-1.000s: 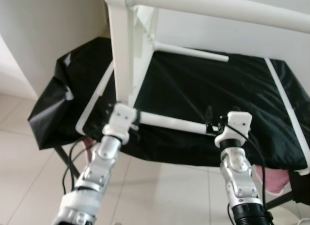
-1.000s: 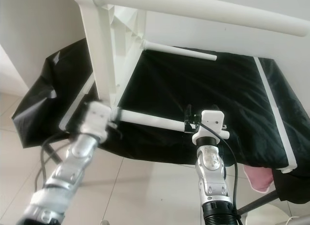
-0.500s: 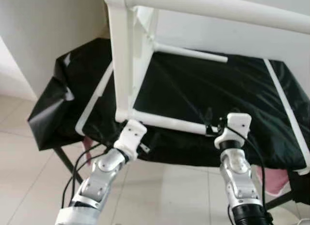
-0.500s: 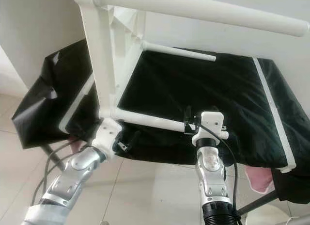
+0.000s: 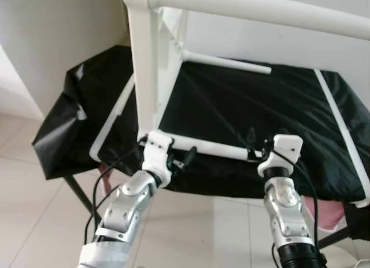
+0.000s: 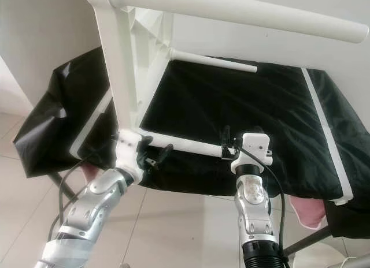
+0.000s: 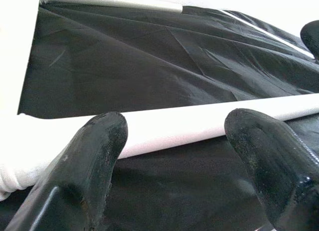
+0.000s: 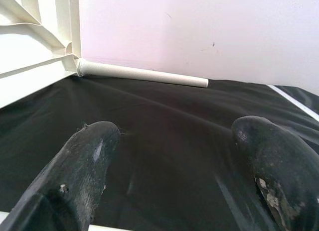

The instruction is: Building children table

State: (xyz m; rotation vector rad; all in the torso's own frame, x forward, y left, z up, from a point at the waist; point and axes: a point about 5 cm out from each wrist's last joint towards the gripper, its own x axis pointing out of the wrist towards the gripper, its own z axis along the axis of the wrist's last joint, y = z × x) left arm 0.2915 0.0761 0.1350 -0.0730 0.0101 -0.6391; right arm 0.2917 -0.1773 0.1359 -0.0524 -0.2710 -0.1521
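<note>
- Across the centre of the left eye view lies the children's table (image 5: 151, 60), white plastic, tipped on its side on a black sheet (image 5: 260, 112); its ribbed top stands upright at upper left and its legs stick out sideways.
- Lowest of these is the near leg (image 5: 211, 148), a smooth round tube running level through the lower middle of the frame; a far leg (image 5: 228, 62) sits above it toward upper centre.
- At lower left, the left gripper (image 7: 174, 129) sits at the near leg close to the corner joint, fingers (image 7: 97, 156) spread wide along its length, not clamped on it.
- At lower right, the right gripper (image 8: 174, 141) sits at the near leg's free end with fingers parted; whether they pinch the tube I cannot tell.
- Judged by its look, the table is light, hollow and stiff, so it should swing as one piece when a leg is pushed.
- The tube's glossy round surface will likely slip and roll in a loose pinch; a hold near the joint seems steadier than one at the free end.
</note>
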